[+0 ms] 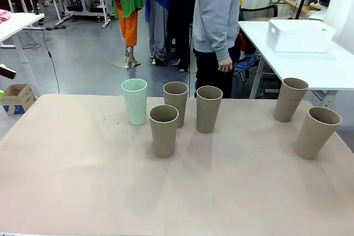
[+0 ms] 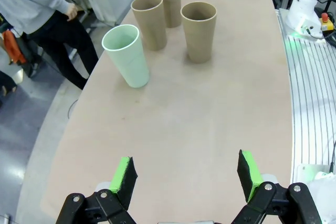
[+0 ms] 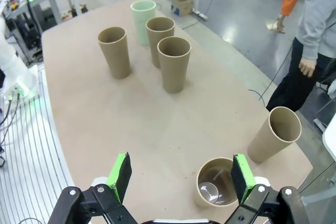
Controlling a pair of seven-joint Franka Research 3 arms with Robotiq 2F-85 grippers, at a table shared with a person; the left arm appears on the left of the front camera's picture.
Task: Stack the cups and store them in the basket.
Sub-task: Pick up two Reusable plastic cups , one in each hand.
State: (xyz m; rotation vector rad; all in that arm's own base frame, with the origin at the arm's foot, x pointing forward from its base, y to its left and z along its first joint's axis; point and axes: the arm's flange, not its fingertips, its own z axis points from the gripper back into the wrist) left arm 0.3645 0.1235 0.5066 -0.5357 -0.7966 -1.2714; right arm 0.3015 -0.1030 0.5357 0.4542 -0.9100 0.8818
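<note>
My right tool [image 3: 181, 177] is released, its green pads standing wide with nothing between them, and it hangs over the desk [image 3: 105, 129]. Just below it stands the nearest tan cup [image 3: 215, 188], upright and mouth up. It sits off toward one pad, not centred. A second tan cup [image 3: 275, 134] stands near, farther ahead on that same side.

My left tool [image 2: 184, 174] is also released and empty, over bare desk. The mint green cup [image 2: 127, 56] is ahead of it, and three tan cups [image 2: 149, 22] stand close behind that one without touching.

The basket [image 1: 298, 36] sits on a separate white table, well apart from both tools, out past the right tool's side of the desk.

As I judge it, nothing is stacked yet, so the step in hand is taking a first cup. The nearest tan cup is the natural one.

- I should slide the right tool sideways until the cup's mouth is centred between the pads before coming down. Otherwise one pad lands on the rim and tips it.
- The cup widens toward the top, so I should clench high on the wall, just under the rim, and only firmly enough to lift.
- Then I lift straight up, line it over the second tan cup's mouth, and lower it squarely so it nests without jamming.
</note>
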